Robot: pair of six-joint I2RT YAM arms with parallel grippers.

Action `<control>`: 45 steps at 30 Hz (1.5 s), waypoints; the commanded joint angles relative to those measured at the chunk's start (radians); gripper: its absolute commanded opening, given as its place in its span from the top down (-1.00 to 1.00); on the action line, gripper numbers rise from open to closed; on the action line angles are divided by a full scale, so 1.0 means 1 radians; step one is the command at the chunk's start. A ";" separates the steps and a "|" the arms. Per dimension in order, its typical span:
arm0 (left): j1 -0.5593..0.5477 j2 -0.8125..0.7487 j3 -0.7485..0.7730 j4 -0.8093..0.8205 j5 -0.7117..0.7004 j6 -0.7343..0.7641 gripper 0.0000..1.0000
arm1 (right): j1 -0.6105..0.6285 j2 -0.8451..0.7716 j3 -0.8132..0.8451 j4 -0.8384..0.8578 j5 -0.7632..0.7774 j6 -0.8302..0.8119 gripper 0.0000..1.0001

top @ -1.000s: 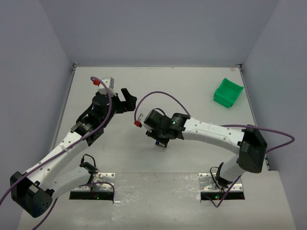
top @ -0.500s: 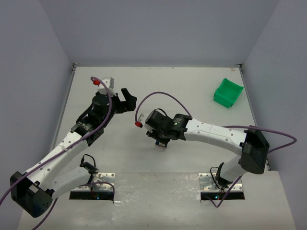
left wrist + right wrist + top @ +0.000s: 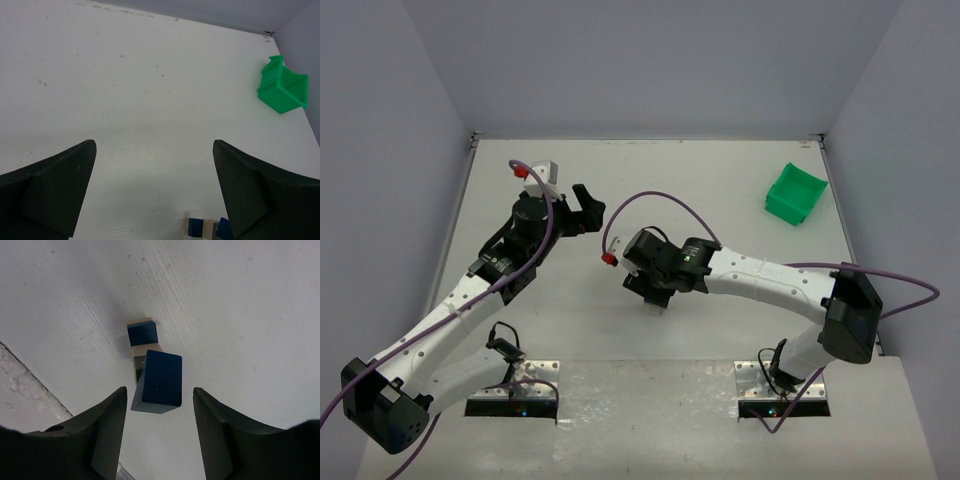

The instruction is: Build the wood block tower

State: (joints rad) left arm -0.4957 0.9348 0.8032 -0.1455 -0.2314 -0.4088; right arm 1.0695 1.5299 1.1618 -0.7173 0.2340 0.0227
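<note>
Hovering above wood block tower (image 3: 150,362), right pincer (image 3: 159,392) apart; left pincer (image 3: 154,145) apart; two blue blocks (image 3: 142,333).

top external: high above the near edge, looking down on the whole table (image 3: 720,180) | left wrist: low, looking across the table toward the green bin (image 3: 282,90), which top external also shows | right wrist: close, straight down on the wood block tower (image 3: 156,377), glimpsed at left wrist's bottom edge
</note>
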 commanded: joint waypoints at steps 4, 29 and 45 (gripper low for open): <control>0.014 -0.024 0.001 0.052 0.004 0.002 -1.00 | 0.001 -0.036 0.016 0.000 0.022 0.006 -0.28; 0.014 -0.021 -0.001 0.057 0.012 0.007 -1.00 | 0.001 -0.061 -0.010 -0.070 0.108 0.047 -0.97; 0.014 -0.023 -0.002 0.060 0.016 0.009 -1.00 | 0.001 -0.024 0.001 -0.077 0.119 0.050 -0.97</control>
State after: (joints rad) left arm -0.4957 0.9348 0.8032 -0.1379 -0.2241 -0.4084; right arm 1.0695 1.5027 1.1500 -0.7986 0.3552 0.0550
